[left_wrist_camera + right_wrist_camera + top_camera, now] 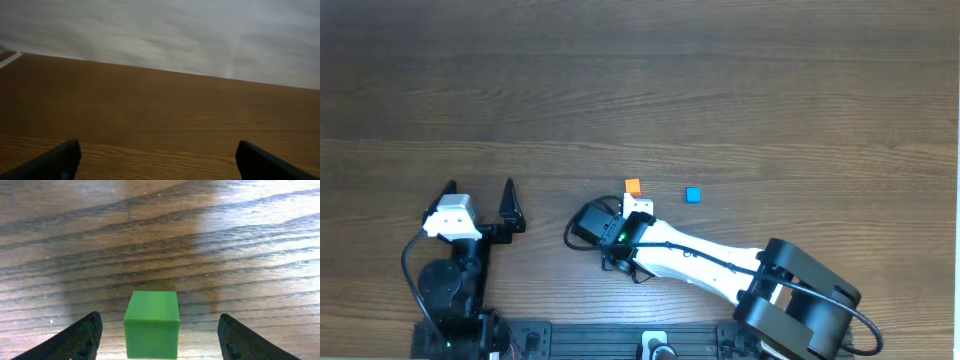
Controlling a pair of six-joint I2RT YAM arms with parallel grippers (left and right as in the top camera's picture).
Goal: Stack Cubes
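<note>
Brown wooden tabletop [620,80]: small green cube [151,323] straddled by wide-open, empty right gripper [159,330], ready for grasp; left gripper [478,190] parked near left, open, empty.

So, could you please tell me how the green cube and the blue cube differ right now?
Colour: the green cube is green, the blue cube is blue. Place: the green cube sits between the open fingers of the right claw, touching neither; the blue cube lies with no claw around it, to the right of the orange cube. Both rest flat on the wooden table, with nothing stacked on them.
</note>
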